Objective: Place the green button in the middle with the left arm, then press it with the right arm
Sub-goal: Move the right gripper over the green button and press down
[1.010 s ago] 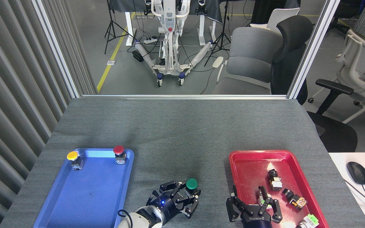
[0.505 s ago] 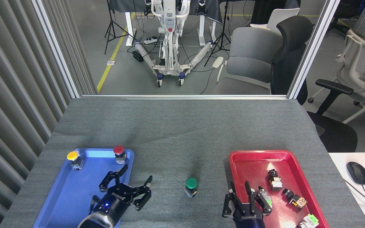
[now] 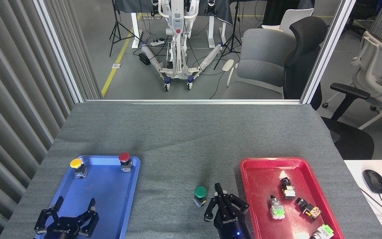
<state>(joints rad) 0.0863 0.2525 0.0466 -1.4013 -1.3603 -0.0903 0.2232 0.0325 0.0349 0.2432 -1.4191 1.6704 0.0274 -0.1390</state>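
Placing is done; we are now lining up the press.

The small push-button with the round dark-green cap on a black-and-silver base (image 3: pixel 200 196) stands upright and alone on the dark-grey textured fabric bench (image 3: pixel 184 139), between the blue plastic tray (image 3: pixel 106 212) and the red plastic tray (image 3: pixel 260 174), so we judge the first step finished. Our left black pincer (image 3: pixel 67 219) hangs over the blue tray's near end, fingers spread and released, grasping nothing. Our right black pincer (image 3: pixel 225 207) sits just beside the green button on its right, fingers drawn close together with nothing between them. Next, we judge, the right pincer must shift slightly left until it stands over the cap, then push straight down without tipping the base.
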